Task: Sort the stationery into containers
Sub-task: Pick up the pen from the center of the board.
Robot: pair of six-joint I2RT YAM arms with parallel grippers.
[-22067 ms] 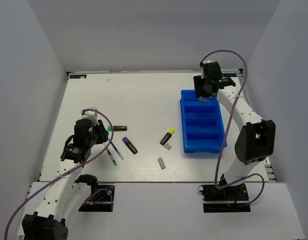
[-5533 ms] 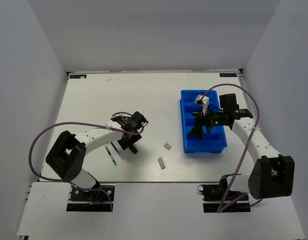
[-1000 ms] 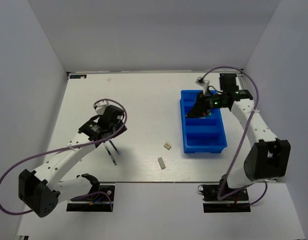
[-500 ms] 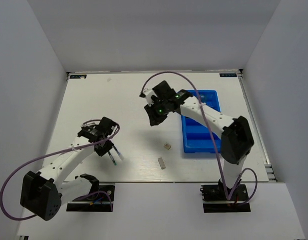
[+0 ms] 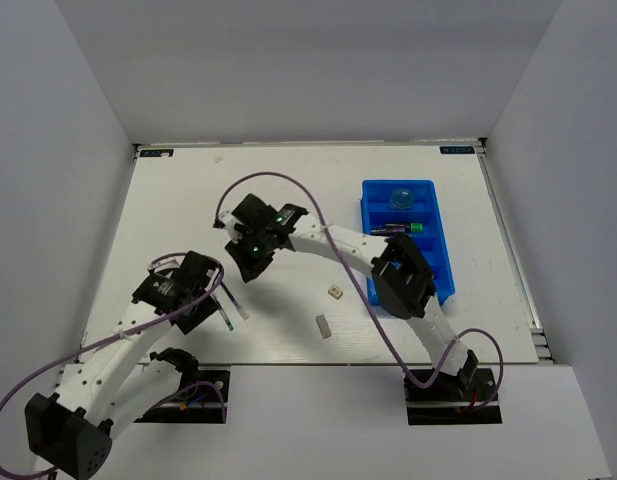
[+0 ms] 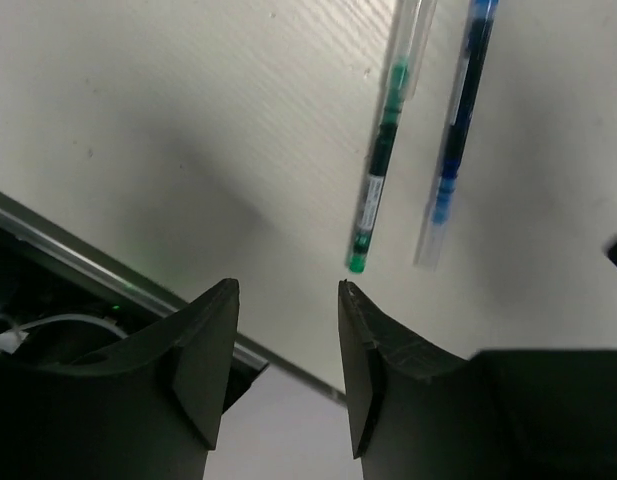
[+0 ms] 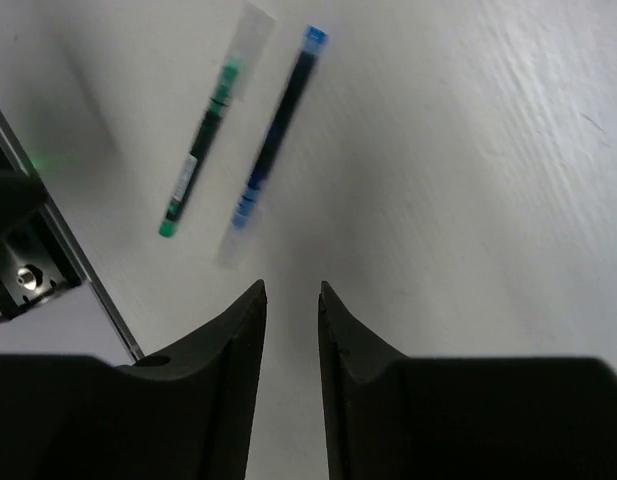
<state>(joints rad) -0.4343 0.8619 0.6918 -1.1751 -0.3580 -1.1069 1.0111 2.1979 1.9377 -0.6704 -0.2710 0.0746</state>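
Overhead, white table [image 5: 188, 190] carries blue tray [image 5: 428, 258] at right. Right gripper [image 7: 290, 290] reaches far left across table, fingers slightly apart, empty. Left gripper [image 6: 288, 290] near it, fingers apart, empty. Green pen [image 6: 380, 180] and blue pen [image 6: 456, 130] lie side by side on table, before both grippers. Green-ended marker [image 5: 403, 228] in tray's second compartment from far end, blue round piece [image 5: 399, 196] in farthest. Beige eraser [image 5: 334, 292], grey eraser [image 5: 324, 326] on table left of tray.
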